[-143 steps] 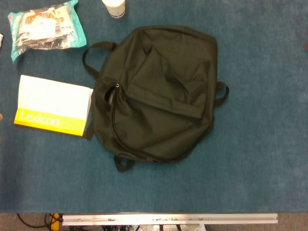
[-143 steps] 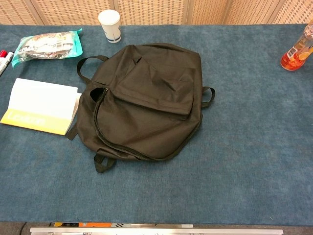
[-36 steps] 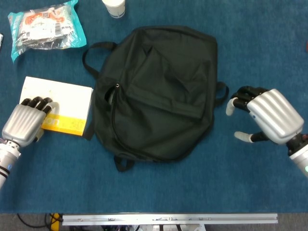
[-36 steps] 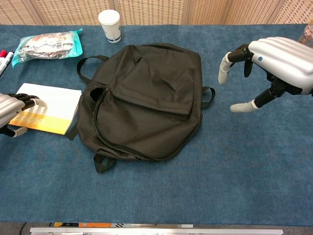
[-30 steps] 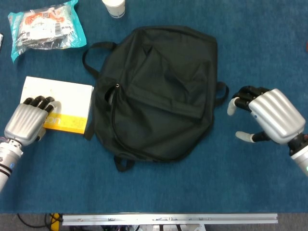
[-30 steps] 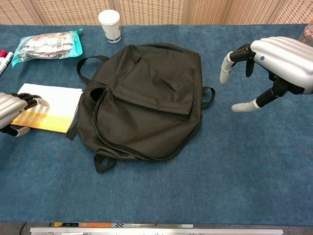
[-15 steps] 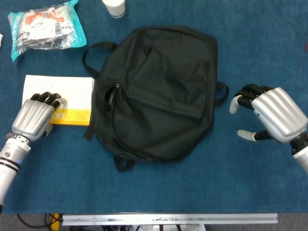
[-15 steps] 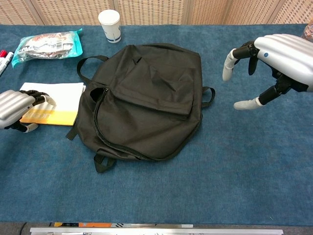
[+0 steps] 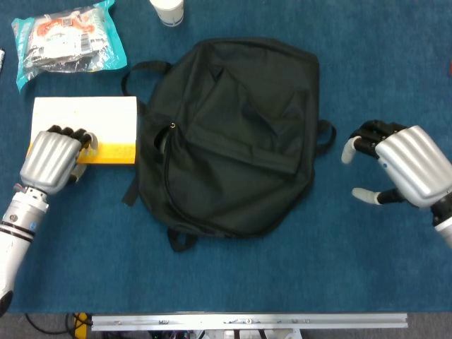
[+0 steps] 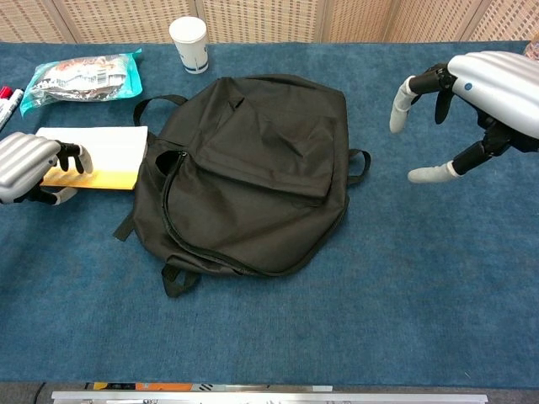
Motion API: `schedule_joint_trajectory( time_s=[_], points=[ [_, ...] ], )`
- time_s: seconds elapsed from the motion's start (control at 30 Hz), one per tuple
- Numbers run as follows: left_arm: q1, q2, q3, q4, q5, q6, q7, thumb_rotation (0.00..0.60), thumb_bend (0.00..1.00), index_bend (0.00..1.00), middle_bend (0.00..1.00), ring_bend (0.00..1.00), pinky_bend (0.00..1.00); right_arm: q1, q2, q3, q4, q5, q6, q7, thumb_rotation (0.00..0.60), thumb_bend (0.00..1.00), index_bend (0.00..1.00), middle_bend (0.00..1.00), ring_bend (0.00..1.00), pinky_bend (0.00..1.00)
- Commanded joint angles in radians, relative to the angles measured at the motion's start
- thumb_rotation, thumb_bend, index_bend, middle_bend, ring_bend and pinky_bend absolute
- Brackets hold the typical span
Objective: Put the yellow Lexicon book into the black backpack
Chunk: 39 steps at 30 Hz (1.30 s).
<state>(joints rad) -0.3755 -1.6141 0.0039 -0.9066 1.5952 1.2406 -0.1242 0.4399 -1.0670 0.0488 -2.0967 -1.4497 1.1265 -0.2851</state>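
The yellow and white Lexicon book (image 9: 92, 120) lies with its near edge lifted off the blue table, squared up against the left side of the black backpack (image 9: 233, 134). My left hand (image 9: 51, 160) grips the book's near left corner, its fingers curled over the yellow band and hiding the title; in the chest view the left hand (image 10: 25, 167) shows its thumb under the book's (image 10: 105, 147) near edge. The backpack (image 10: 253, 168) lies flat, with its curved zipper slightly parted near the book. My right hand (image 9: 402, 166) hovers open to the right of the backpack, holding nothing; the chest view shows the right hand (image 10: 488, 93) raised above the table.
A teal snack packet (image 9: 67, 39) lies behind the book. A white paper cup (image 9: 168, 10) stands behind the backpack. Markers (image 10: 8, 101) lie at the far left edge. A metal rail (image 9: 247, 323) runs along the table's front edge.
My left hand came in, took the book's corner, and has turned the book square while sliding it away and toward the backpack. My right hand came in and has drifted slightly right.
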Motion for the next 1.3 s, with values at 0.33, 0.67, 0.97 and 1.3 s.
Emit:
schedule_joint_trajectory(
  time_s=[0.33, 0.67, 0.97, 1.3],
  points=[
    [-0.038, -0.054, -0.053, 0.091, -0.006, 0.086, -0.128, 0.600, 0.31, 0.54, 0.57, 0.59, 0.70, 0.000, 0.004, 0.001, 0.001, 0.002, -0.001, 0.007, 0.600, 0.00, 0.48, 0.45, 0.30, 0.46],
    [-0.015, -0.036, -0.046, 0.125, 0.025, 0.223, -0.236, 0.600, 0.31, 0.59, 0.61, 0.62, 0.76, 0.000, 0.003, 0.000, 0.005, 0.002, -0.003, 0.002, 0.600, 0.00, 0.48, 0.45, 0.30, 0.46],
    [0.023, 0.021, 0.009, 0.097, 0.111, 0.375, -0.251, 0.600, 0.31, 0.59, 0.61, 0.62, 0.76, 0.007, -0.020, -0.003, 0.008, -0.006, -0.013, -0.013, 0.600, 0.00, 0.48, 0.45, 0.30, 0.46],
    [0.048, 0.073, 0.026, 0.037, 0.158, 0.486, -0.223, 0.600, 0.31, 0.59, 0.62, 0.62, 0.76, 0.061, -0.104, -0.024, -0.012, -0.018, -0.103, -0.114, 0.600, 0.00, 0.48, 0.45, 0.30, 0.46]
  ],
)
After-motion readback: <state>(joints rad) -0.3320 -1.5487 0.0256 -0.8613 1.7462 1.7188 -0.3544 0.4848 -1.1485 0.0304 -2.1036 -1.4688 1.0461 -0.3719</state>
